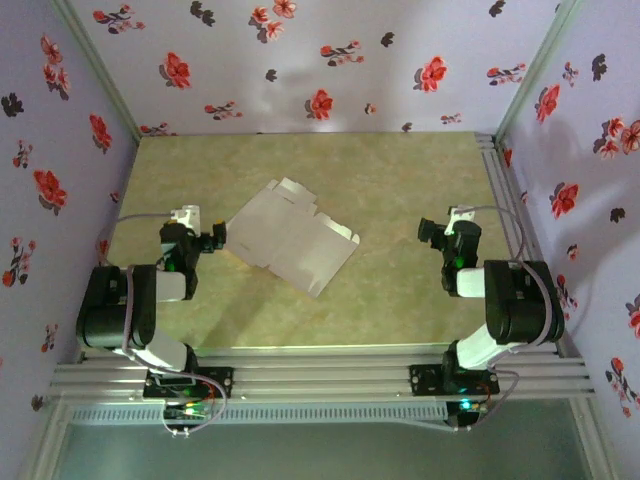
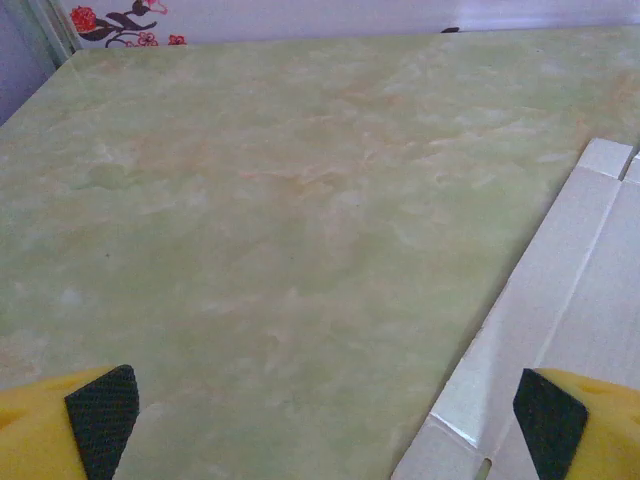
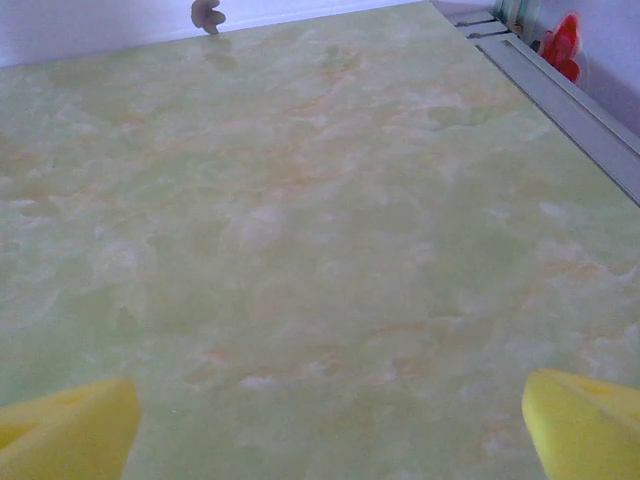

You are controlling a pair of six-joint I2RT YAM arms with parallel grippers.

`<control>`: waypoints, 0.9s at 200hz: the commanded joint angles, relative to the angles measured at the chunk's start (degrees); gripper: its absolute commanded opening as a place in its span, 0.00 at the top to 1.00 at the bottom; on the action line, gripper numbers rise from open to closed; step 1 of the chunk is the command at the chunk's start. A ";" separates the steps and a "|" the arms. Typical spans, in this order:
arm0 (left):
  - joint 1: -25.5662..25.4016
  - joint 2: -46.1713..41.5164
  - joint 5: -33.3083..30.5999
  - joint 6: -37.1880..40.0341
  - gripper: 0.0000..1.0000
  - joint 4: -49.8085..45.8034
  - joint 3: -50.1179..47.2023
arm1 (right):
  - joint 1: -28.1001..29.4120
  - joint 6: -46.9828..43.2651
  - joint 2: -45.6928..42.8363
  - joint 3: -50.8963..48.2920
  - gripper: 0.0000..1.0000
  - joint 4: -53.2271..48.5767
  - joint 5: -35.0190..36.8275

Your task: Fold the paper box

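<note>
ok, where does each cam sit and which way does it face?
Top external: above and behind the arms, looking down on the table; left gripper and right gripper open.
Left wrist: on the left wrist, low, facing across the table; yellow fingers at the bottom corners.
Right wrist: likewise on the right; yellow fingers at the bottom corners.
Shared: top and left wrist both show the paper box.

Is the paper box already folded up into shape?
No, the paper box lies flat on the table as an open, unfolded sheet, with its notched tabs spread out.
</note>
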 commanded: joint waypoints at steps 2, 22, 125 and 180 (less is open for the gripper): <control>0.45 -0.09 -0.74 0.85 0.00 1.13 0.12 | -0.28 0.56 0.18 0.83 0.01 0.86 -0.98; 0.46 -0.05 -0.81 0.89 0.00 1.16 0.10 | -0.28 0.56 0.22 0.94 0.01 0.75 -0.98; 0.45 -0.09 -0.45 1.09 0.00 1.22 0.08 | -0.21 0.47 0.28 1.06 0.01 0.63 -1.06; 0.45 -0.04 -0.32 1.09 0.00 1.52 -0.09 | -0.23 0.56 0.22 0.92 0.01 0.73 -0.89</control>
